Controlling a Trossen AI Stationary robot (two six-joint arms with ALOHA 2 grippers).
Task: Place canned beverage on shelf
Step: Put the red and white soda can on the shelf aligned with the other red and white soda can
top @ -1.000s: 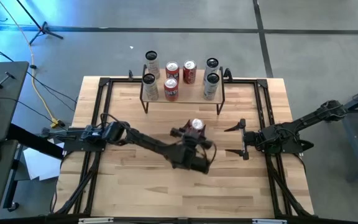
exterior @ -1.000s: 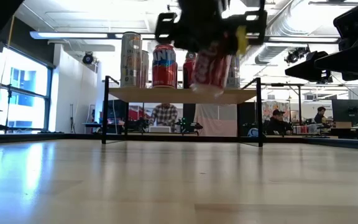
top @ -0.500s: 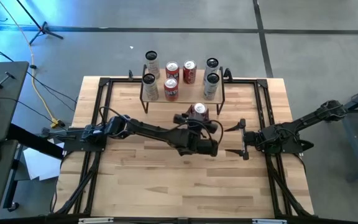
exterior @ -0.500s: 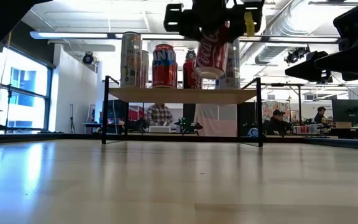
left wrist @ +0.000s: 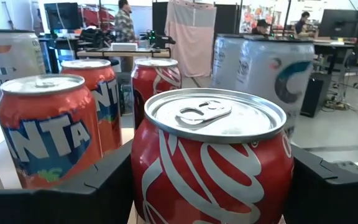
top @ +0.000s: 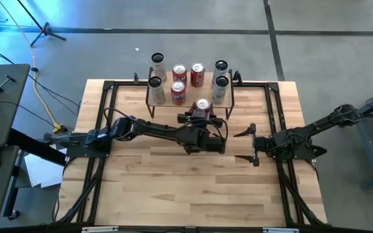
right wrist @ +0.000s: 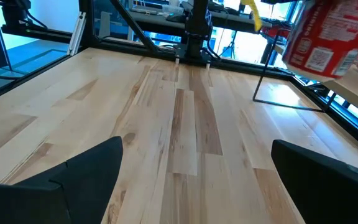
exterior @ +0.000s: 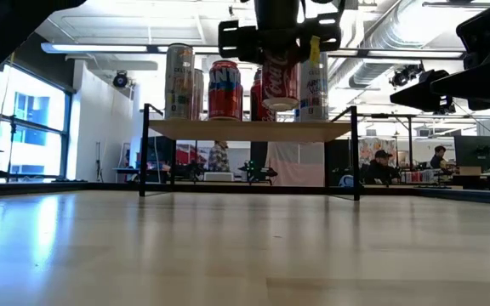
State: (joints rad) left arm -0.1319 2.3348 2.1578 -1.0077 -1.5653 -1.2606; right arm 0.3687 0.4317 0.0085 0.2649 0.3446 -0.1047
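A red Coca-Cola can (left wrist: 213, 162) sits upright in my left gripper (top: 200, 118), which is shut on it. In the low view the can (exterior: 281, 83) hangs a little higher than the shelf's wooden top board (exterior: 249, 129), by the shelf's near edge (top: 190, 103). Several cans stand on the shelf, among them an orange Fanta can (left wrist: 48, 124) and silver cans (top: 220, 84). My right gripper (top: 248, 144) waits open at the table's right, nothing between its fingers. My left gripper pinches the can's round wall (left wrist: 143, 174) between its two fingers (left wrist: 104, 183), one on each opposite side. The fingers reach level from the table's near side toward the shelf. The can stands upright with its tab end up, lifted clear of table and shelf.
On the board, a gap shows in the front row between the Fanta can (top: 178, 90) and the silver can at the right. Black rails (top: 109, 129) frame the tabletop. People and desks show in the room beyond the table.
My left gripper has carried the can up and toward the table's far edge, close to the shelf. The wrist has rolled, so the can, tilted before, now stands upright and higher than the top board.
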